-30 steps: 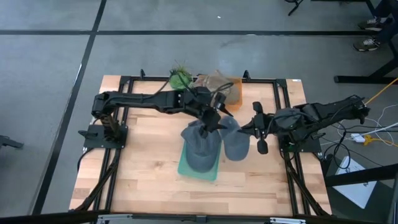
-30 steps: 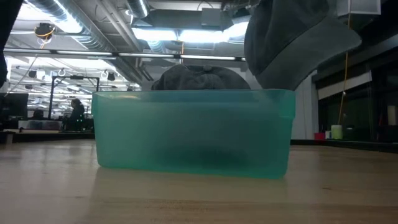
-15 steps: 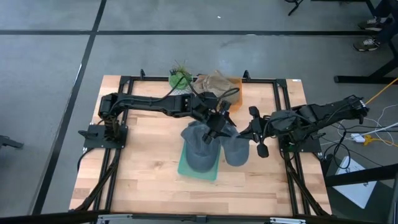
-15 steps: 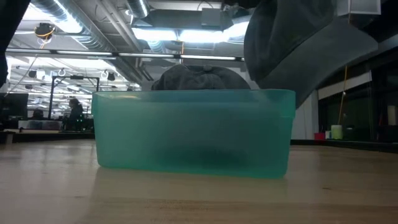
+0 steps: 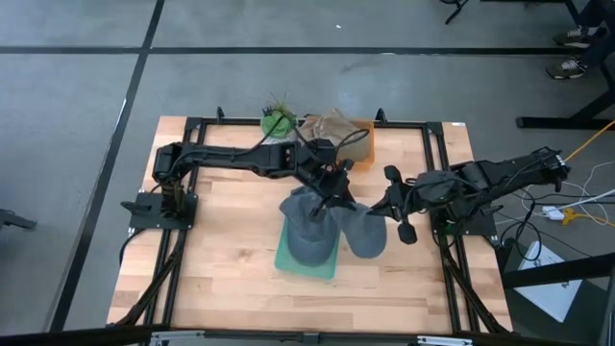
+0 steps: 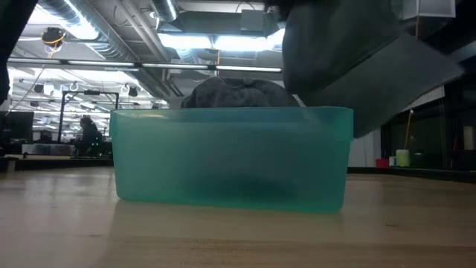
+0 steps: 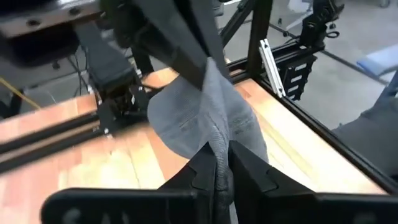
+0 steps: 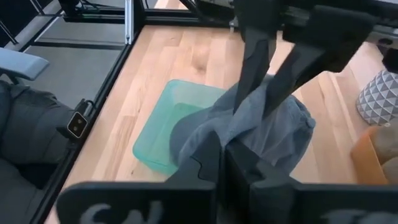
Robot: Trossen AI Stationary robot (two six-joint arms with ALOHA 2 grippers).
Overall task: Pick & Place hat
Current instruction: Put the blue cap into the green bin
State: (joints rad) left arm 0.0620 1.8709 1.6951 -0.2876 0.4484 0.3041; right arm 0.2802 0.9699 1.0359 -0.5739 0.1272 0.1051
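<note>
Comparing this moment with a second ago, you are seeing one change: the left gripper (image 7: 222, 163), which was standing wide over the grey hat (image 5: 363, 228), is now pinched together on a fold of its cloth. In the left wrist view the two dark fingers (image 7: 205, 168) are pressing the fabric between them with almost no gap showing. The right gripper (image 8: 222, 152) is also clamped on the same hat, as before; its wrist view shows grey cloth bunched between its closed fingers. You are therefore holding the hat with both arms at once.

The hat is hanging off the wood, just beside the right wall of the green bin (image 5: 332, 261), with its crown partly overlapping that edge in the high view. In the low view it is showing above and to the right of the bin's rim, and it is reaching lower and wider there than a second ago. A second grey hat (image 5: 306, 231) is already lying inside the bin.

Judging by this, you are midway through a handover: the left gripper is taking the hat. The right gripper will likely need to let go before the hat can be carried over the bin.
</note>
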